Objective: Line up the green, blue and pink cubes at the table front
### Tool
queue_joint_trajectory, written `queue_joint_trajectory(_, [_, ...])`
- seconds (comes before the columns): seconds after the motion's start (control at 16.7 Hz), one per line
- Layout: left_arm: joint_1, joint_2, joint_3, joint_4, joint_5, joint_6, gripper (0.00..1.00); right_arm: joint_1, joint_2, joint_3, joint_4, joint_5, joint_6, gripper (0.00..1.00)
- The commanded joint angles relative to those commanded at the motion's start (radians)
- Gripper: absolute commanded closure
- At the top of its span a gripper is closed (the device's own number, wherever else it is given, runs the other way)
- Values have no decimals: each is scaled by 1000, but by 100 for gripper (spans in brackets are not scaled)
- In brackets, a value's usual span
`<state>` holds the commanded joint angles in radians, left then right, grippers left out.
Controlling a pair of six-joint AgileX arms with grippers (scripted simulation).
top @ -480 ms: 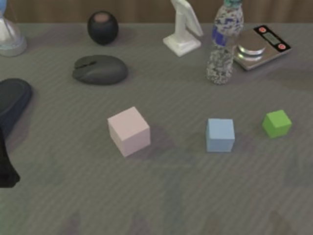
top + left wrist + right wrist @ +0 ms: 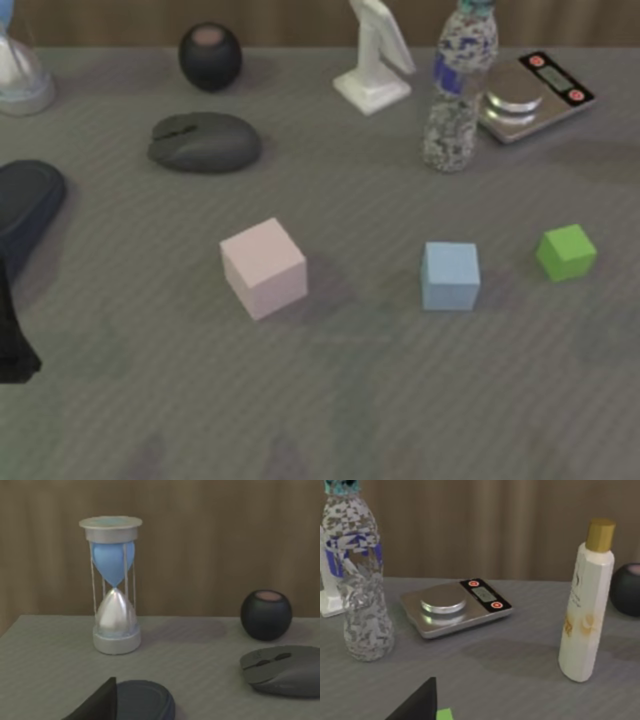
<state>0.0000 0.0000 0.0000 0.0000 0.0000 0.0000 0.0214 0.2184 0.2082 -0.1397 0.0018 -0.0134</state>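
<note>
Cubes sit in a loose row across mid-desk, none touching: pink cube (image 2: 263, 267), the largest, left of centre; blue cube (image 2: 450, 276) well to its right; green cube (image 2: 566, 251), smallest, just beyond the blue one, nearest the right edge and set slightly farther back. All three rest flat on the grey desk (image 2: 330, 400), w/ the front strip bare. Left arm is parked at the desk's left edge, only a dark part showing; its tool can't be read as apart or together. Right arm doesn't appear in the top view; tool state can't be told either. Behind the cubes: computer mouse (image 2: 205, 142), dark round speaker (image 2: 210, 56), white stand (image 2: 375, 60), water bottle (image 2: 458, 90), kitchen scale (image 2: 535, 95). Left wrist view shows an hourglass (image 2: 113, 585); right wrist view, a lotion bottle (image 2: 585, 602).
</note>
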Motion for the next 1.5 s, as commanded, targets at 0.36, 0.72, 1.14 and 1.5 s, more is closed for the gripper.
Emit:
queue_joint_trajectory(0.36, [0, 0, 0, 0, 0, 0, 0, 52, 581, 449, -296, -1, -30, 0])
queue_joint_trajectory(0.72, [0, 0, 0, 0, 0, 0, 0, 108, 1255, 925, -635, 4, -66, 0])
queue_joint_trajectory(1.14, [0, 0, 0, 0, 0, 0, 0, 155, 1785, 1359, -916, 3, -92, 0])
queue_joint_trajectory(1.5, [0, 0, 0, 0, 0, 0, 0, 166, 1921, 1484, -984, 1, -98, 0])
